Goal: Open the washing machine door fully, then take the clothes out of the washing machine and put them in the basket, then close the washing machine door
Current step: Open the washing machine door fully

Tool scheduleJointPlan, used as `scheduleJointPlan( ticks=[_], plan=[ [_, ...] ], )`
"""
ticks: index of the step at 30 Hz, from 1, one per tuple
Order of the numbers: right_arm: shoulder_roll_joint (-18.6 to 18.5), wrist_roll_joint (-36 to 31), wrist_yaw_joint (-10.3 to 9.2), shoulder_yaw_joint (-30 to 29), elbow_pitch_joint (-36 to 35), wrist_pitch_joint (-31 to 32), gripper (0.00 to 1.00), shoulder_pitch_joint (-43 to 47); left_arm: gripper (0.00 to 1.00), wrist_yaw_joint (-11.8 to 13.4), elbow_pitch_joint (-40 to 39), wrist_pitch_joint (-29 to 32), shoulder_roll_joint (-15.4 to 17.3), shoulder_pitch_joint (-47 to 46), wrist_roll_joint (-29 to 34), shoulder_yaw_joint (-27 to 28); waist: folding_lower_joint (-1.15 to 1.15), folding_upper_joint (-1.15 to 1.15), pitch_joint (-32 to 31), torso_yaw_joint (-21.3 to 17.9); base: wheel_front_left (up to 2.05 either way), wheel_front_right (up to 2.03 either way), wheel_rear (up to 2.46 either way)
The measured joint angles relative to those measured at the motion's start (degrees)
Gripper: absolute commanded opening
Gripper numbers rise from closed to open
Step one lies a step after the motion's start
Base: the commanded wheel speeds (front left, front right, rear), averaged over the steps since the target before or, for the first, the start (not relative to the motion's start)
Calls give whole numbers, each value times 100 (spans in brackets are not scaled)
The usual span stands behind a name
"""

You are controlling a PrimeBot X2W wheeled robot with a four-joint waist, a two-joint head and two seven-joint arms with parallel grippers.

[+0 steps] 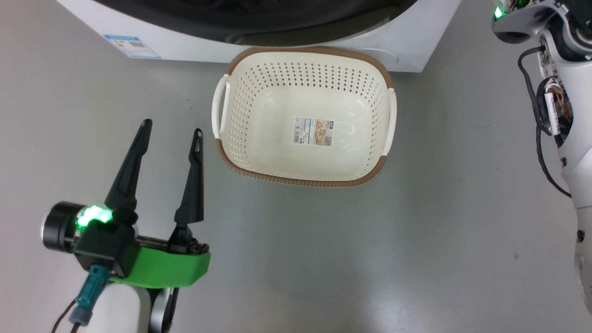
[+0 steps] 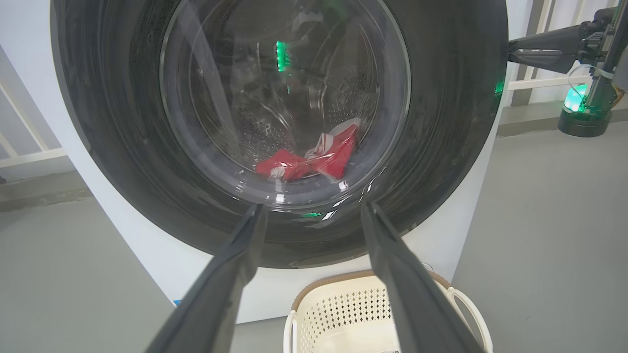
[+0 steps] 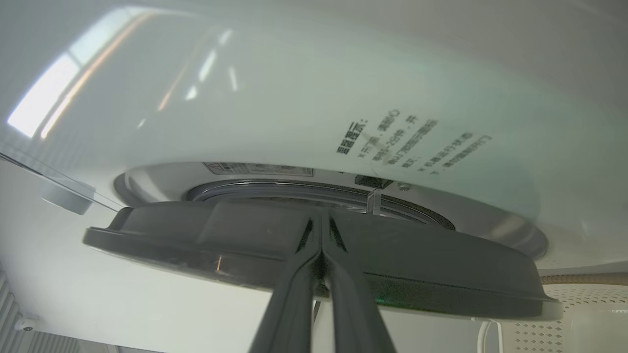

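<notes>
The left gripper (image 1: pixel 173 128) hovers with fingers (image 1: pixel 127 171) spread wide; those of the right gripper (image 3: pixel 321 228) are pressed together.

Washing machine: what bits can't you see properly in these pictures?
- The clothes, left wrist view: the washing machine door has shiny glass that blurs them; how many is unclear.
- The washing machine, head view: the top edge cuts off all but its base.
- The right gripper, right wrist view: its tips lie against the door's rim; any hooking is hidden.
- Label in the basket, head view: print too small.

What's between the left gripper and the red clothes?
Left wrist view: the round black-rimmed glass door stands between the left gripper and soft red clothes.
</notes>
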Motion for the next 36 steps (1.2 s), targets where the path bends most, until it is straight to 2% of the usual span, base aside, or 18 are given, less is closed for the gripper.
scheduleJointPlan(
  ticks=[14,22,29,36],
  plan=[
    [-155,-57,0,60,122,287,0,-376,100,0,4,0,-4,-136,-52,-201,0,0,223,192,0,0,0],
    [-320,-51,-1,148,202,904,0,-486,100,0,27,0,-5,-138,-52,-240,0,0,242,243,0,0,0],
    [-367,-52,-27,355,-26,1441,0,-485,100,0,43,0,-5,-202,-52,-226,0,0,232,173,0,0,0],
    [-364,-69,-27,505,-225,1655,0,-439,100,0,93,0,-5,-203,-52,-230,0,0,168,104,0,0,0]
  ],
)
